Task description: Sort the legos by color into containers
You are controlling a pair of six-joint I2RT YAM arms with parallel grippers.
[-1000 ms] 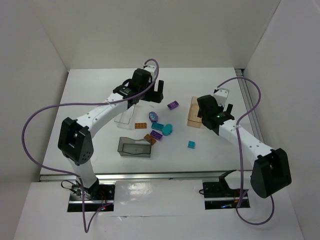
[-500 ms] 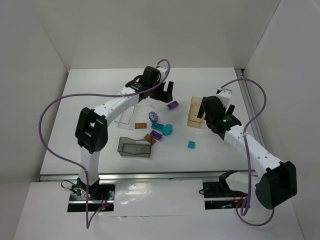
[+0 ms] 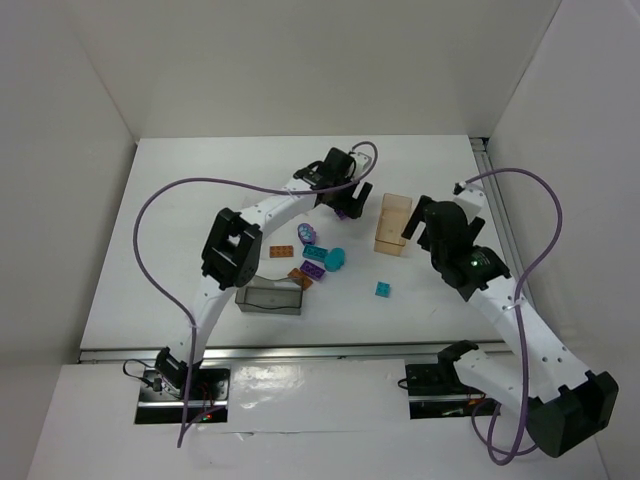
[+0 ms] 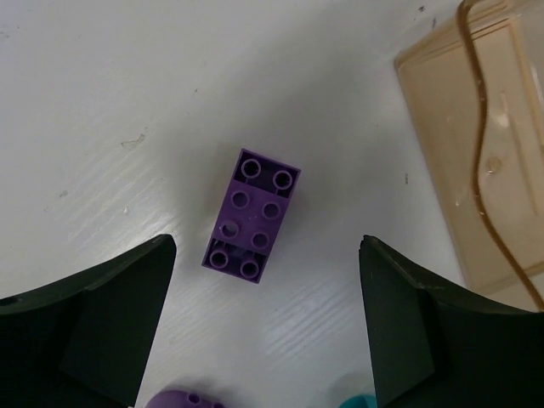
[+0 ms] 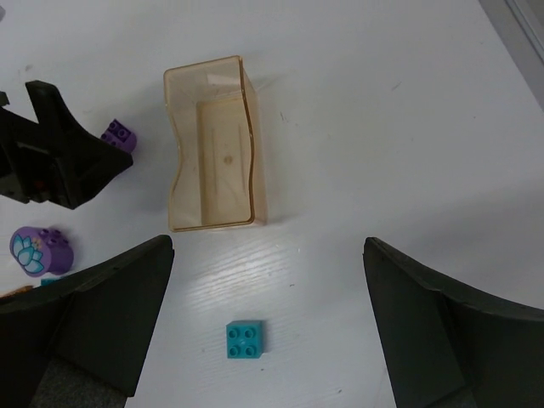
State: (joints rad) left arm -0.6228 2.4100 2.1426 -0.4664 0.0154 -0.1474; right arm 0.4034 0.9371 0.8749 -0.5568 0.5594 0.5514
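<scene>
A purple brick (image 4: 252, 212) lies flat on the white table, just ahead of and between the wide-apart fingers of my open left gripper (image 4: 268, 251), which hovers over it (image 3: 350, 203). My right gripper (image 5: 268, 255) is open too, high above a small teal brick (image 5: 245, 339) that lies alone (image 3: 383, 289). The light-tan container (image 3: 392, 223) stands between the two grippers and holds nothing. A cluster of legos lies left of centre: a purple rounded piece (image 3: 307, 234), orange brick (image 3: 281, 250), teal pieces (image 3: 336, 259) and another purple brick (image 3: 313, 270). The clear container is hidden under the left arm.
The dark-grey container (image 3: 270, 297) stands near the front, below the cluster, with an orange brick (image 3: 299, 278) at its corner. The left arm (image 3: 270, 210) stretches across the table's middle. White walls close in the table on three sides.
My left arm has swung right, from further back on the table to above the purple brick by the tan container. My right arm has drawn back to the right.
</scene>
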